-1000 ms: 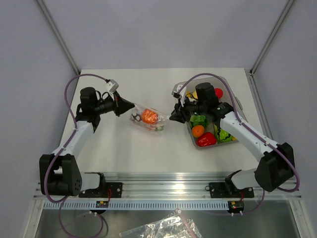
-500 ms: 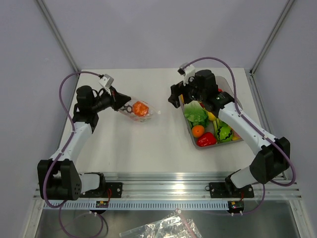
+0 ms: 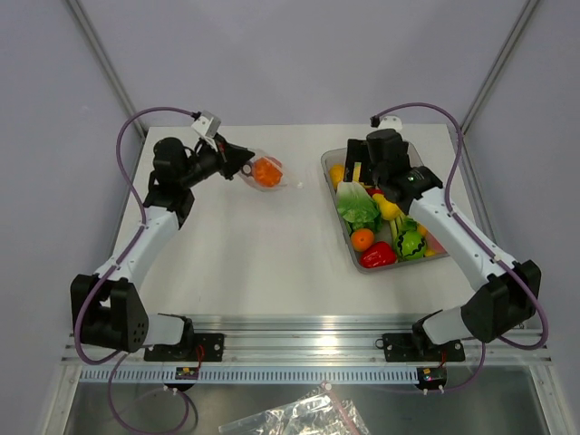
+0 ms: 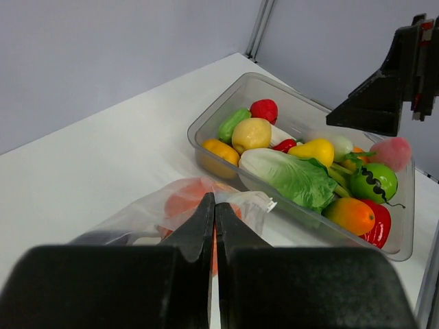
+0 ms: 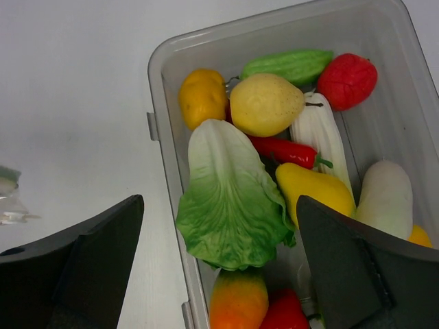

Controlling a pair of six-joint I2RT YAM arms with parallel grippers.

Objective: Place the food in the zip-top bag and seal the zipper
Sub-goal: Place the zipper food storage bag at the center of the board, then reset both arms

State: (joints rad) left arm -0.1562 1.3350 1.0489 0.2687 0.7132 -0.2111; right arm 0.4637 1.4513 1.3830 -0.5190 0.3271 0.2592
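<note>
My left gripper [image 3: 243, 163] is shut on an edge of the clear zip-top bag [image 3: 267, 172], holding it over the back left of the table. An orange-red piece of food [image 3: 265, 170] shows through the plastic. In the left wrist view the jaws [image 4: 215, 205] pinch the bag [image 4: 158, 212], and a small white tab [image 4: 266, 203] sticks out at its corner. The zipper strip itself I cannot make out. My right gripper [image 3: 358, 172] hangs wide open and empty over the tray's left end, with the lettuce [image 5: 233, 199] below the gap between its fingers [image 5: 219, 205].
A clear tray [image 3: 399, 265] at the right holds more toy produce: green lettuce [image 3: 358, 207], a red bell pepper [image 3: 378, 256], an orange piece [image 3: 362, 239], a red chili [image 5: 285, 151], and yellow and green pieces. The tray's rim [image 5: 156, 82] stands above the table.
My right gripper has opened wide and moved from beside the bag to above the tray. My left gripper has carried the bag toward the back of the table.
</note>
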